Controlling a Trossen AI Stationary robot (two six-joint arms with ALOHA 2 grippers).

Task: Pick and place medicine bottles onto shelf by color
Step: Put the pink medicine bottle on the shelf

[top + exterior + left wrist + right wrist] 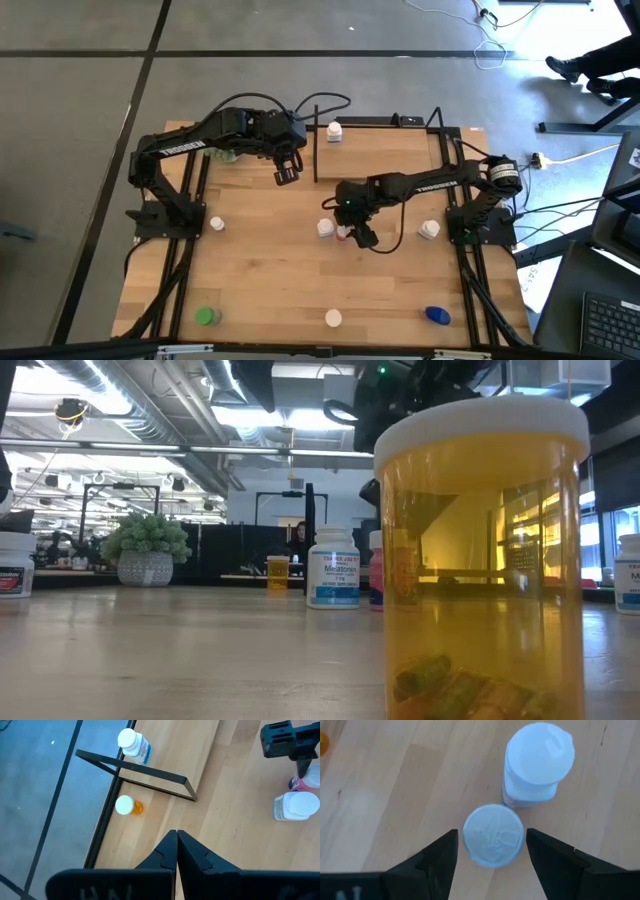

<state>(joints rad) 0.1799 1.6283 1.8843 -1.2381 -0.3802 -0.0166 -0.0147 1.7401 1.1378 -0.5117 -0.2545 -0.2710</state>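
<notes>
On the wooden surface (280, 270) at mid-table, your right gripper (491, 851) hangs jaws apart straight over the upright pink-red bottle (493, 835), its axis vertical between them, beside a white bottle (536, 762); left gripper (177, 851), jaws together, waits farther off.

Tally across views:
- white bottles (216, 224): 4
- orange bottles (129, 806), white-capped: 2
- pink bottle (343, 233): 1
- green bottle (206, 317): 1
- blue bottle (436, 316): 1
- shelf (390, 150): 1
- potted plant (146, 550): 1
- robot arms (420, 184): 2

Bottles in total: 9.
</notes>
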